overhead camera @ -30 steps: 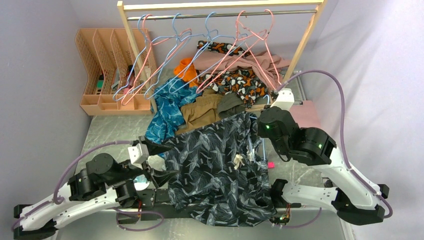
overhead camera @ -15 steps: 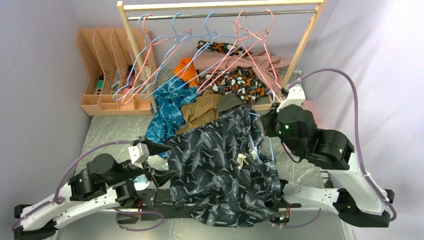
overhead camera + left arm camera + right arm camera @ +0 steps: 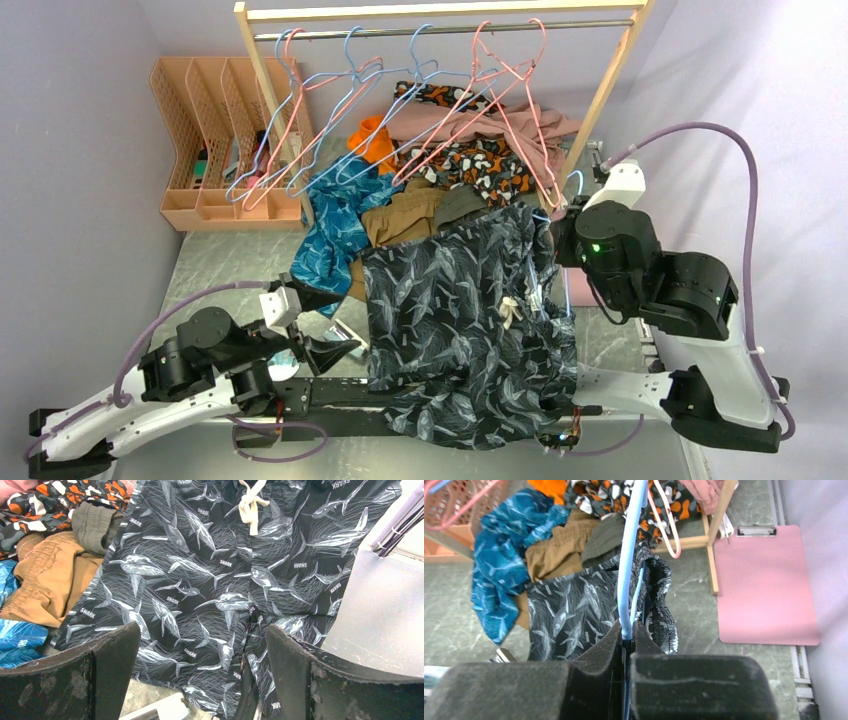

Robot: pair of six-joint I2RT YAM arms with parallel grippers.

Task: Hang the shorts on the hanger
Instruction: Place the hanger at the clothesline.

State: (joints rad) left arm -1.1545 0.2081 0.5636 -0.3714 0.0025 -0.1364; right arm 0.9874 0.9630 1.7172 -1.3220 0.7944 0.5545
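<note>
Shorts [image 3: 465, 320] lifted higher on hanger [image 3: 631, 555], right gripper [image 3: 626, 634] raised rightward

Shorts [image 3: 200, 580] of matt cloth, hanger [image 3: 631, 555] of smooth wire.

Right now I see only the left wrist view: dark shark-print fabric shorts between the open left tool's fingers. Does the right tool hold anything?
Observer: Yes. The right tool is shut on a thin light-blue wire hanger.
Operator: Are the shorts on that hanger?
Observer: The waistband of the dark shark-print fabric shorts is bunched around its wire.
Operator: Is there a rail to hang it on?
Observer: Yes, a metal rail stands farther back; the held hanger's hook is not on it.
</note>
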